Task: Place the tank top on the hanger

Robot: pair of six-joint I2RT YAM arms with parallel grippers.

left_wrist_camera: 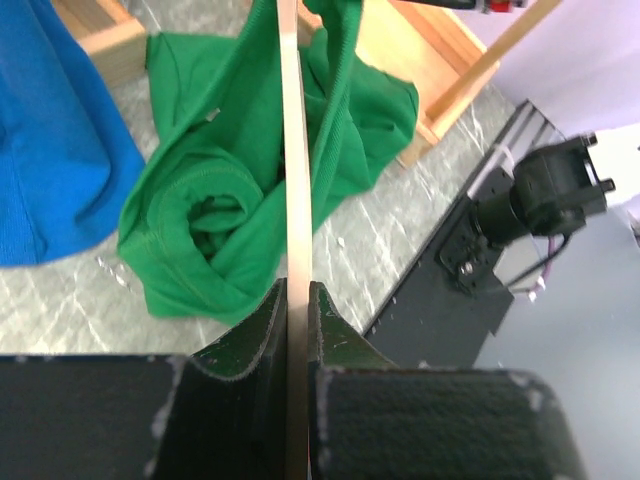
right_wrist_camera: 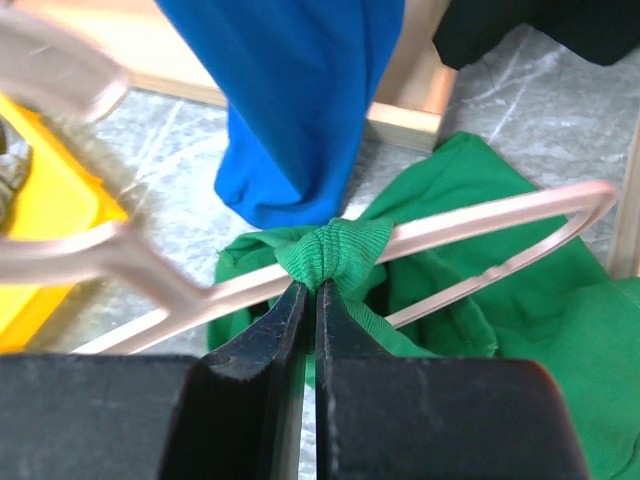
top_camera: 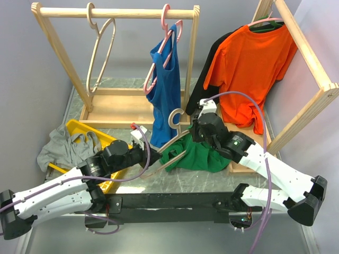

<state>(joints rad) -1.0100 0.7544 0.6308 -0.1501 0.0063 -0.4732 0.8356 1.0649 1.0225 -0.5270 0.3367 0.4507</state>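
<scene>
The green tank top (top_camera: 200,156) lies bunched on the table between the two racks. The beige hanger (top_camera: 177,138) rests tilted over it, hook (top_camera: 176,117) pointing up. My left gripper (top_camera: 152,160) is shut on the hanger's upper arm; in the left wrist view that arm (left_wrist_camera: 291,150) runs straight out from my shut gripper (left_wrist_camera: 297,297) over the green cloth (left_wrist_camera: 220,210). My right gripper (top_camera: 192,138) is shut on a green strap. In the right wrist view that strap (right_wrist_camera: 338,252) wraps over the hanger arm (right_wrist_camera: 480,222) just above my gripper (right_wrist_camera: 314,290).
A blue tank top (top_camera: 165,90) hangs on a pink hanger from the back rack (top_camera: 137,11), close behind the work. A spare beige hanger (top_camera: 100,53) hangs at left. A yellow bin (top_camera: 79,130) and grey garment (top_camera: 61,147) lie left. An orange shirt (top_camera: 254,69) hangs on the right rack.
</scene>
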